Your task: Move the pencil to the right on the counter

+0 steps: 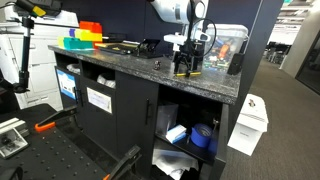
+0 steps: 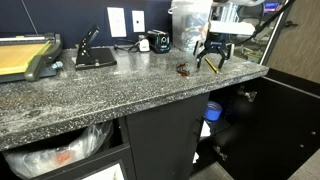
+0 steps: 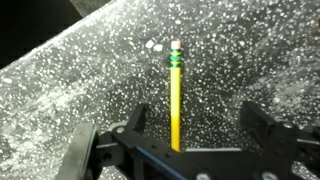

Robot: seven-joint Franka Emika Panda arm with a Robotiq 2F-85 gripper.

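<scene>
The pencil [image 3: 176, 95] is a thin yellow stick with a green band and a white eraser tip. It lies flat on the dark speckled counter [image 3: 90, 80]. In the wrist view it runs between the two black fingers of my gripper [image 3: 195, 125], closer to the left finger and touching neither. The gripper is open and hangs low over the counter near its end in both exterior views [image 1: 186, 66] [image 2: 212, 58]. A sliver of the pencil [image 2: 211, 64] shows under the fingers. The counter [image 2: 120, 85] tops black cabinets.
A small red object [image 2: 184, 69] lies close beside the gripper. A clear plastic container [image 2: 190, 25] stands behind it. Yellow and orange bins [image 1: 85, 36] and a paper cutter [image 2: 30, 55] sit at the counter's far end. The counter's edge [image 2: 262, 68] is near.
</scene>
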